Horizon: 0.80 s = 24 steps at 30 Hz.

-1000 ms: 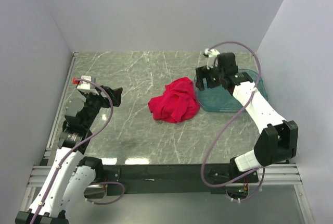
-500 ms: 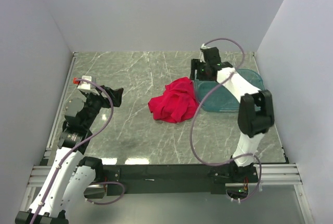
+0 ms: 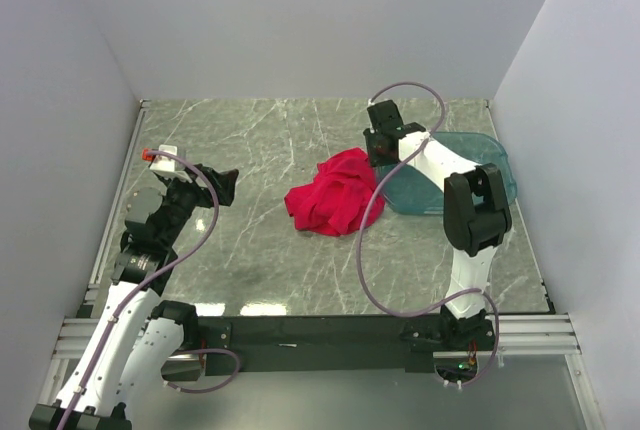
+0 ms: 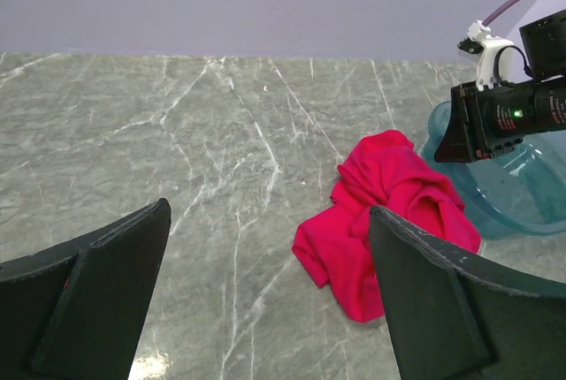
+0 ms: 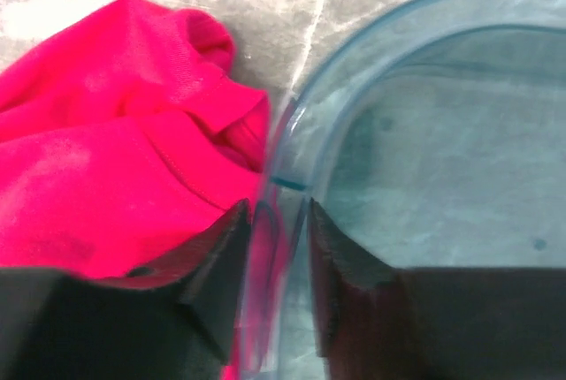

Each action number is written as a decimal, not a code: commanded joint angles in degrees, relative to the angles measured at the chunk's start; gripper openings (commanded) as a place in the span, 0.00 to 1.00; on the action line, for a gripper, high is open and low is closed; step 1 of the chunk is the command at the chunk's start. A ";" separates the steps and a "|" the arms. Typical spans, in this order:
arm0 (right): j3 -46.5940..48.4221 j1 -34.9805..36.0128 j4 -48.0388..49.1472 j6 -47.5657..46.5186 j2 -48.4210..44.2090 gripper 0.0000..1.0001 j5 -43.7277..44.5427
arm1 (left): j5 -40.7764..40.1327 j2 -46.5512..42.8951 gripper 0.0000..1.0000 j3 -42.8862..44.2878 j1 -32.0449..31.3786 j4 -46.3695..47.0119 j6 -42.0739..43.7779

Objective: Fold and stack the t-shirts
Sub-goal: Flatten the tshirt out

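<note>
T-shirt (image 3: 335, 193), red, in a crumpled heap on the grey marble table (image 3: 260, 140), about mid-table. Lies unfolded, its right edge up against the outer wall of a translucent blue tub (image 3: 490, 165). Right gripper (image 5: 274, 208) down at the tub's left rim, just beside the cloth. Straddles the wall: one finger outside, on the shirt's side, the other inside the tub. Jaws set narrow, against both faces of the rim. Grips the tub, not the shirt. Left gripper (image 4: 270, 208) well apart from the heap, above the table's left side. Points toward the shirt and the tub beyond it. Jaws spread wide, with marble and part of the shirt seen beyond, between the fingers. Holds nothing.
</note>
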 commanded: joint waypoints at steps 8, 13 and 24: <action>-2.85 -3.24 -5.43 -21.17 -7.26 0.08 -9.68 | 1.00 -1.29 0.99 -0.03 -0.31 2.67 0.28; -12.58 -3.60 -9.04 -34.82 -18.33 0.05 -18.48 | 1.00 -2.00 1.00 -0.11 -0.40 2.76 0.36; -29.41 -10.35 -6.12 -74.29 -29.43 0.08 -12.95 | 1.35 -1.65 0.99 -0.11 -0.75 2.76 0.45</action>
